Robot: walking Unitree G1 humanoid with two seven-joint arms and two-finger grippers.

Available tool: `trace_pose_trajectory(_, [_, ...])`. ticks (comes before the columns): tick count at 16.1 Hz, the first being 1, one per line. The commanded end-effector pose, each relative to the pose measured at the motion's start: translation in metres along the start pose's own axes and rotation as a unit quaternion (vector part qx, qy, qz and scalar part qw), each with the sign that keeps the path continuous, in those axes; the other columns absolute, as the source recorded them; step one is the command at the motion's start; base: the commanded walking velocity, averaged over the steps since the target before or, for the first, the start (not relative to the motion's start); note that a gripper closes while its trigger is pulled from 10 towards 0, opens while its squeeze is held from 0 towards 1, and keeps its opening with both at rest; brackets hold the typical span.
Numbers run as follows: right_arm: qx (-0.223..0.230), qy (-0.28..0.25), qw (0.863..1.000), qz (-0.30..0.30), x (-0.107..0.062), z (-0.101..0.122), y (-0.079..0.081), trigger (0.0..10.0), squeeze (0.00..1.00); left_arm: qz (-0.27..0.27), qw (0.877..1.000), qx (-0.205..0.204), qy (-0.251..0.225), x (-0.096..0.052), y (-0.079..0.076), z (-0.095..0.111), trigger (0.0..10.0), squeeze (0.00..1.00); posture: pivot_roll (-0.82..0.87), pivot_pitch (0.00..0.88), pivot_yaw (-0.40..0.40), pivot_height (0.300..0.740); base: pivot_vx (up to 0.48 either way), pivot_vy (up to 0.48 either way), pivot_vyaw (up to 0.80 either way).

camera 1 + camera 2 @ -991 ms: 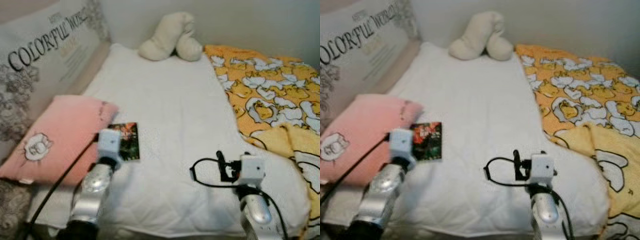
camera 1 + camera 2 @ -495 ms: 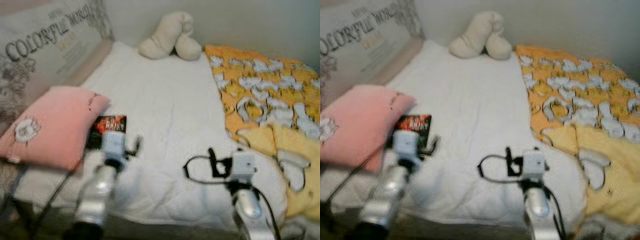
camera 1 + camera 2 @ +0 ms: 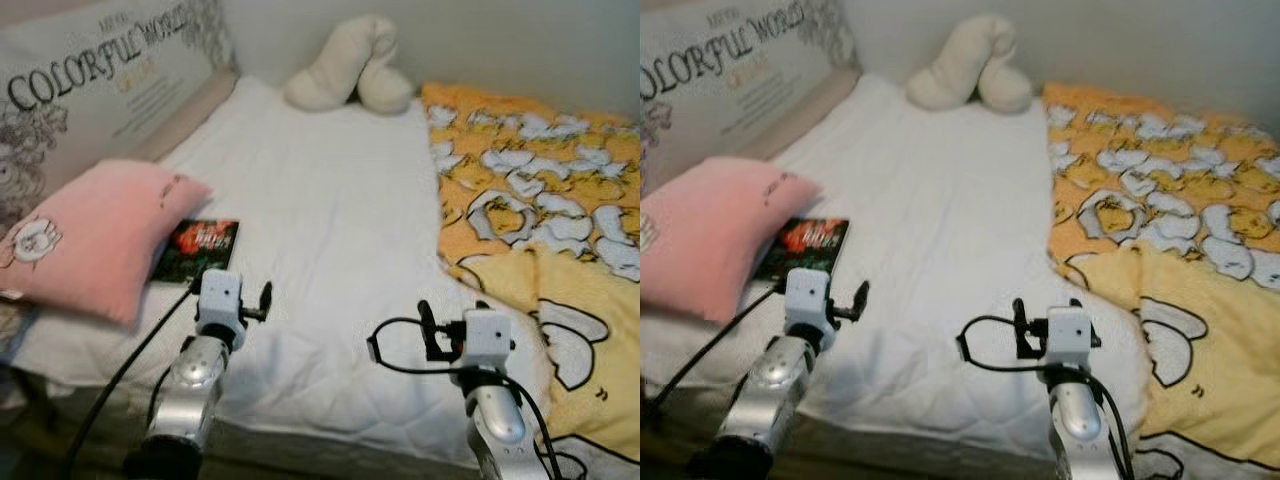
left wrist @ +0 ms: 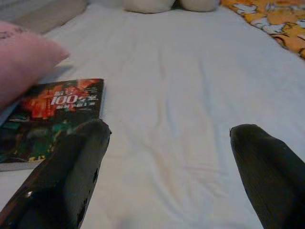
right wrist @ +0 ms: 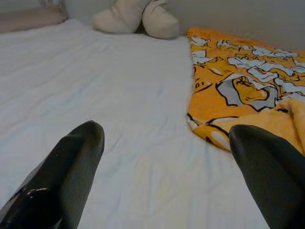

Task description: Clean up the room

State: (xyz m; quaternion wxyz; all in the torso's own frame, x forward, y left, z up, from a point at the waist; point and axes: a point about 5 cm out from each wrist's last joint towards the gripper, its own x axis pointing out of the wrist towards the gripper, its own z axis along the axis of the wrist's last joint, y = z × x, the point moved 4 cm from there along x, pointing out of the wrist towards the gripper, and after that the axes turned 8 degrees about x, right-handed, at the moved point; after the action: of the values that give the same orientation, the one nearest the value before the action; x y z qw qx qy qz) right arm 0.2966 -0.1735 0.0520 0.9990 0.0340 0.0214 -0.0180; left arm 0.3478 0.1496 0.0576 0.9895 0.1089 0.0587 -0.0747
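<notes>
The bed (image 3: 330,230) wears a white quilted cloth, matt and faintly puckered. On it lie a soft pink cloth pillow (image 3: 95,235), a glossy paper book (image 4: 50,107), a plush cream toy (image 3: 350,75) and a printed yellow blanket (image 3: 540,190). The arms (image 3: 190,385) are shiny silver metal.

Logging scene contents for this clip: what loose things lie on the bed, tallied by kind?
Pillows: 1, a pink pillow
Books: 1, a book beside the pink pillow
Plush toys: 1, a cream plush toy
Blankets: 1, an orange patterned blanket
Total: 4
</notes>
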Motion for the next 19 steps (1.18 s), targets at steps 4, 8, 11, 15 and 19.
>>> trace_pose_trajectory(4, [-0.002,-0.013,1.0,-0.009,0.004,0.004,-0.008,10.0,1.0,-0.038,0.999,0.009,-0.028,-0.001,-0.016,0.008,10.0,1.0,0.18,0.0,-0.027,0.74,0.0,0.0,0.0])
trace_pose_trajectory(8, [-0.012,-0.002,1.0,-0.002,0.013,0.003,-0.002,10.0,0.0,-0.057,0.998,-0.002,-0.039,0.002,-0.018,0.016,10.0,0.0,0.2,0.0,-0.014,0.74,0.0,0.0,-0.14])
trace_pose_trajectory(11, [-0.002,0.004,1.0,0.003,0.016,0.0,0.004,10.0,0.0,-0.031,0.999,0.017,-0.038,0.005,-0.007,0.018,10.0,0.0,0.21,0.0,-0.029,0.74,0.0,0.0,-0.57])
trace_pose_trajectory(15, [0.001,0.007,0.999,0.038,0.012,0.0,0.015,10.0,0.0,-0.002,0.999,-0.024,-0.027,0.003,-0.001,0.012,10.0,0.0,0.21,0.0,-0.071,0.74,0.0,0.0,-0.58])
trace_pose_trajectory(19, [-0.016,-0.006,0.999,0.051,0.007,0.004,0.017,10.0,0.0,-0.017,0.998,-0.056,-0.021,0.003,-0.006,0.007,10.0,0.0,0.17,0.0,-0.054,0.74,0.0,0.0,-0.63])
